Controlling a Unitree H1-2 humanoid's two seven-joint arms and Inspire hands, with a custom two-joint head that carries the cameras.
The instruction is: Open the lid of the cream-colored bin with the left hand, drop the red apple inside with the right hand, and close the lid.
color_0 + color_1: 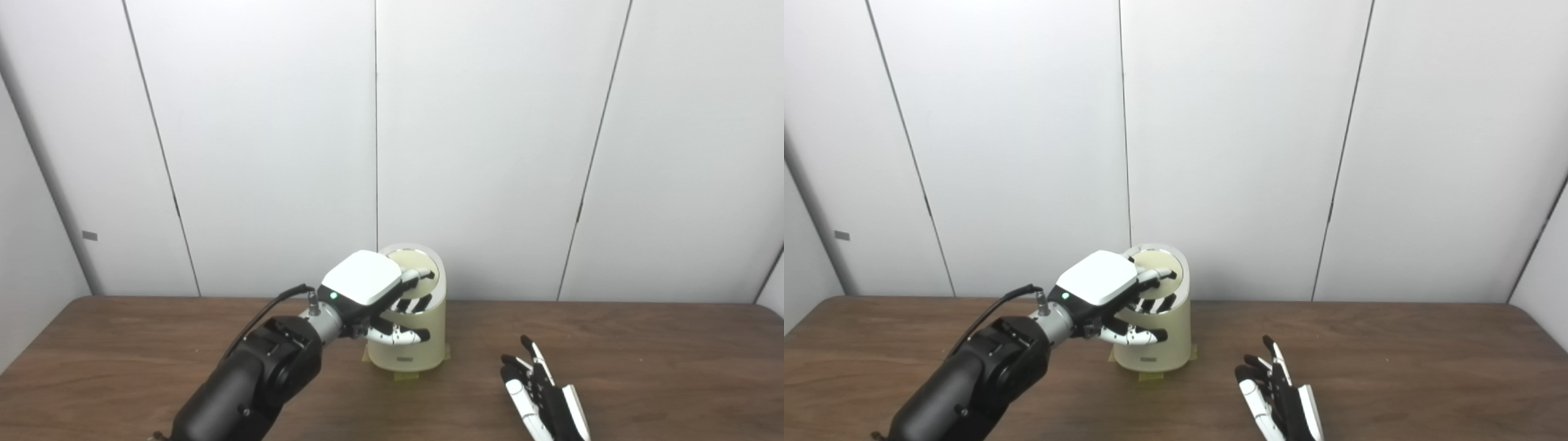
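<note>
Left hand (373, 294) at bin (422, 343) rim (right hand (542, 398) apart).

left hand (367, 294): white glossy back plate, black-and-white fingers, small green light near wrist
left arm (257, 380): bulky black shell, silver wrist collar, thin black cable looping
right hand (542, 395): black-and-white slender fingers

Table (643, 343): dark brown wood grain, matt. Bin (422, 355): cream, smooth plastic look, slight sheen; shiny metallic ring at the top rim. Left hand (373, 291): glossy white plastic shell, black-and-white fingers. Wall panels (490, 141): plain white, smooth, matt.
</note>
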